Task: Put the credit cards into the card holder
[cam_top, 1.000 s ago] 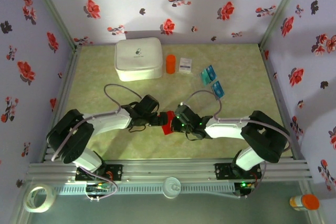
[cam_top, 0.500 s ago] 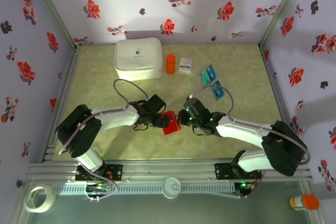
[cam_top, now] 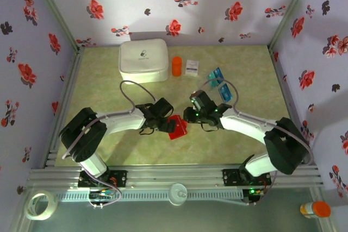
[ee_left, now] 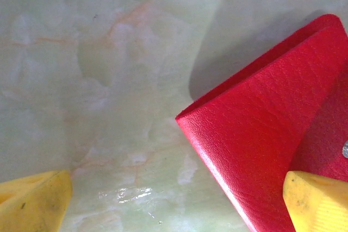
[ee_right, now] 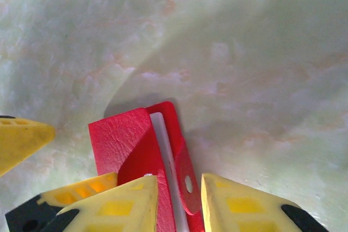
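The left gripper (ee_left: pixel 174 204) is held with its yellow fingers spread wide, and nothing is clasped between them. The card holder (ee_left: pixel 261 134) is seen lying folded on the marbled green table (ee_left: pixel 109 52), one corner pushed into the gap from the side of one finger. That finger's tip overlaps the red leather (whether it touches cannot be told). The right gripper (ee_right: pixel 179 186) is set at the wallet's opposite side, its fingers parted only narrowly. The holder's open edge, with a white strip and a red tab, is seen running into the slit between them. Whether that edge is pinched cannot be told. The credit cards (cam_top: pixel 216 76) are found in a small teal and blue cluster on the table, well beyond the right gripper's fingers and apart from the holder.
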### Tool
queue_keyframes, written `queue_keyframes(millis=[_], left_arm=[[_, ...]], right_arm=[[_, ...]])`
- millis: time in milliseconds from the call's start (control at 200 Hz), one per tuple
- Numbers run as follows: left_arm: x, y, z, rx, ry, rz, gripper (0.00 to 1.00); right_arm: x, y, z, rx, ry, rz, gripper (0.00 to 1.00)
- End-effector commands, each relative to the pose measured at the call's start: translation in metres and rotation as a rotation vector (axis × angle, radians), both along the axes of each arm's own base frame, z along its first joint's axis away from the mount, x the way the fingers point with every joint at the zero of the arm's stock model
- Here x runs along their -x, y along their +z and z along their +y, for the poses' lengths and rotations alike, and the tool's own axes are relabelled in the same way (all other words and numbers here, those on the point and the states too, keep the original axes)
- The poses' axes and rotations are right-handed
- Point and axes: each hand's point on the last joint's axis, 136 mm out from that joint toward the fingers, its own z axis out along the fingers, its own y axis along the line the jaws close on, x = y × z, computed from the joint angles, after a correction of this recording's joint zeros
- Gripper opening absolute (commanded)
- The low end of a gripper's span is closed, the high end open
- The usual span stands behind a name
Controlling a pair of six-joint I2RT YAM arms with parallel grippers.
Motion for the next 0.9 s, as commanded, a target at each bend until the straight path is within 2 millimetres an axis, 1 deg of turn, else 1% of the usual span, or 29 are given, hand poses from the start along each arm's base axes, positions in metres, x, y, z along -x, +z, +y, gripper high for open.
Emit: queue_keyframes(millis=[0,140,315,510,645,765,830,900], left_arm=[[0.004,-0.013,0.021,-0.124,-0.011,0.008,1.00],[0.004,-0.014,0.021,-0.123,-0.012,0.008,1.00],[0.004,-0.013,0.020,-0.122,-0.017,0.006,1.00],[0.004,-0.012,0.019,-0.120,-0.019,0.003,1.00],[0.004,-0.012,0.018,-0.117,-0.022,0.002,1.00],[0.004,-0.011,0.017,-0.117,-0.025,0.000,1.00],[0.004,-0.010,0.016,-0.113,-0.027,-0.004,1.00],[0.003,-0.010,0.015,-0.111,-0.028,-0.006,1.00]], right_arm=[[0.001,-0.005,0.006,0.022,0.062,0.028,0.28],[-0.001,-0.013,0.010,0.035,0.073,0.047,0.26],[-0.002,-0.018,0.006,0.057,0.063,0.046,0.22],[-0.002,-0.023,0.002,0.068,0.056,0.052,0.11],[-0.002,-0.027,0.003,0.057,0.057,0.065,0.09],[-0.001,-0.029,0.003,0.048,0.056,0.071,0.04],[-0.001,-0.029,0.004,0.039,0.056,0.072,0.00],[0.001,-0.028,0.007,0.017,0.062,0.078,0.00]])
